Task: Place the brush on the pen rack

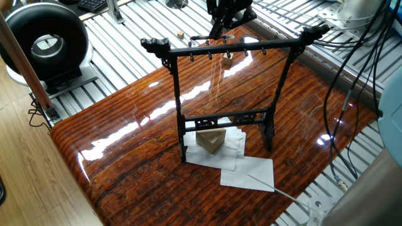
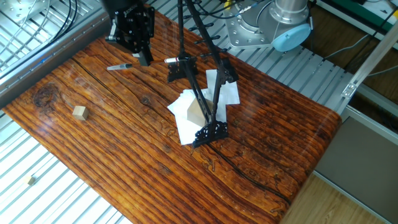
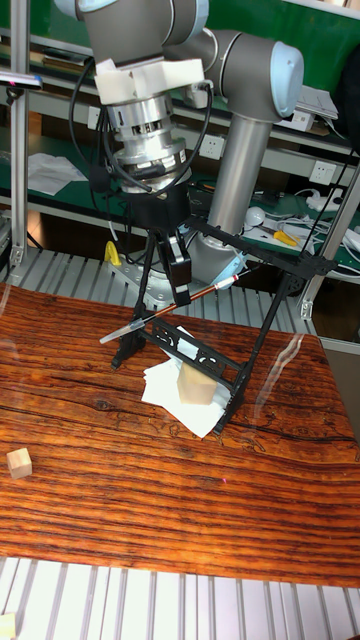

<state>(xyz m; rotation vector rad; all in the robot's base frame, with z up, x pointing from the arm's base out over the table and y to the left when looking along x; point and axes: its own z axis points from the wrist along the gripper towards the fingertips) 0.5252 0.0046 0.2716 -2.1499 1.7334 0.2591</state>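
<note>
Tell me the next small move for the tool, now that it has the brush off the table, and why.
Probably carry it sideways toward the pen rack crossbar. The tool grips the brush mid-shaft, tilted and clear of the table, but in the fixed views it sits behind the middle of the rack, just short of the pegs. Whether the brush has a hanging loop can't be made out, so approach slowly.
</note>
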